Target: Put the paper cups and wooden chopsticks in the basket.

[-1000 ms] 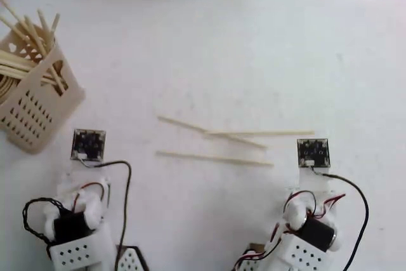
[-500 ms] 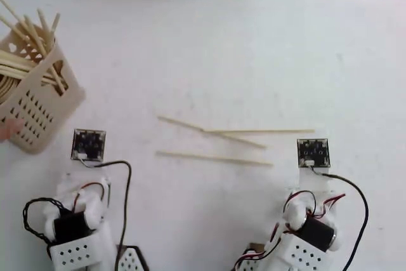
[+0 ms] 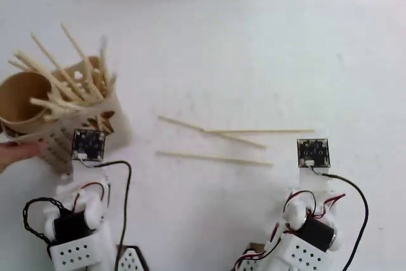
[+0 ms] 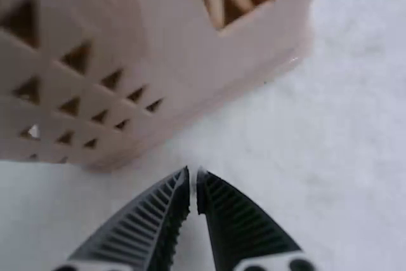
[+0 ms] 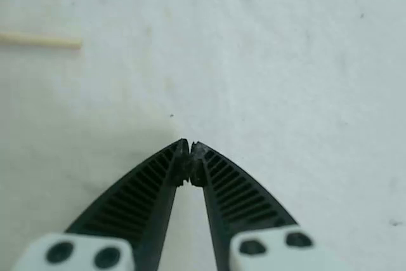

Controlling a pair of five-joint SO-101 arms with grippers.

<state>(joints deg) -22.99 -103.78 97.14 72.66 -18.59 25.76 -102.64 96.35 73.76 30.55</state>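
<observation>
Three loose chopsticks [image 3: 216,157] lie flat on the white table [image 3: 254,49] at mid-table, between the two arms and a bit toward the right one. One slants, one lies level across the slanted one's middle so the two touch, and the third lies apart on the side nearer the arms. The end of one of them shows in the right wrist view [image 5: 38,40]. The basket [image 3: 117,122] is over on the left side, tipped at an angle with its mouth leaning toward the far side. It holds a paper cup [image 3: 22,99] and a bundle of chopsticks [image 3: 63,84] that fan out past the rim. A person's hand [image 3: 16,152] at the left edge is touching the basket's near wall. The left arm [image 3: 73,226] sits at the near edge just behind the basket. The left gripper [image 4: 193,179] has its jaws pressed together with nothing between them. Its tips are low over the table, near the basket's perforated wall [image 4: 127,61] but not touching it. The right arm [image 3: 307,233] is at the near right. The right gripper [image 5: 189,150] is likewise closed tip to tip and empty, over bare table, well apart from the basket.
</observation>
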